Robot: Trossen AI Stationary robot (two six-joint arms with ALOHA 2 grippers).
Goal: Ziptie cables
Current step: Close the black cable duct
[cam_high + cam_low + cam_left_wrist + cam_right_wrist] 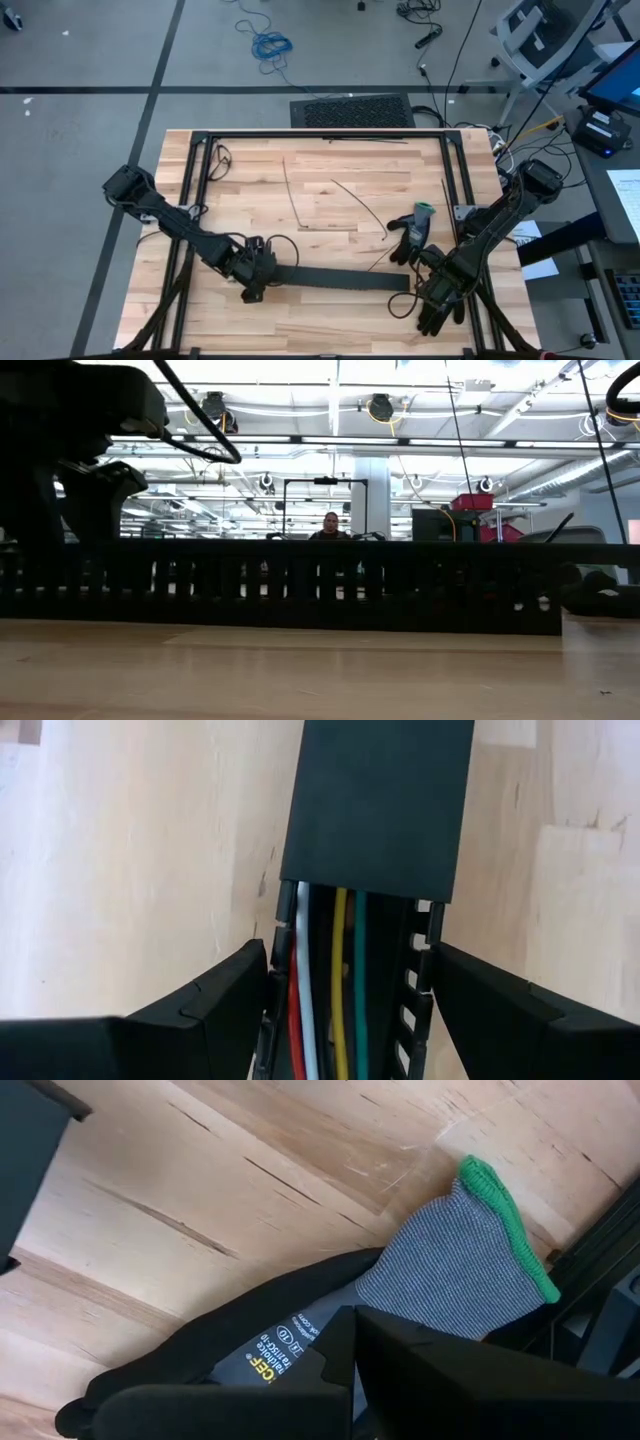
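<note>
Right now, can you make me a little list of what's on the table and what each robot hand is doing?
table: pale wood
strip: long black slotted strip, lid on its far part
cables: red, white, yellow and green cables lying in the strip's open end
left gripper: open, one finger on each side of the strip
right gripper: shut, over a glove
glove: grey with a green cuff, flat on the table
loose strands: thin dark ones mid-table
</note>
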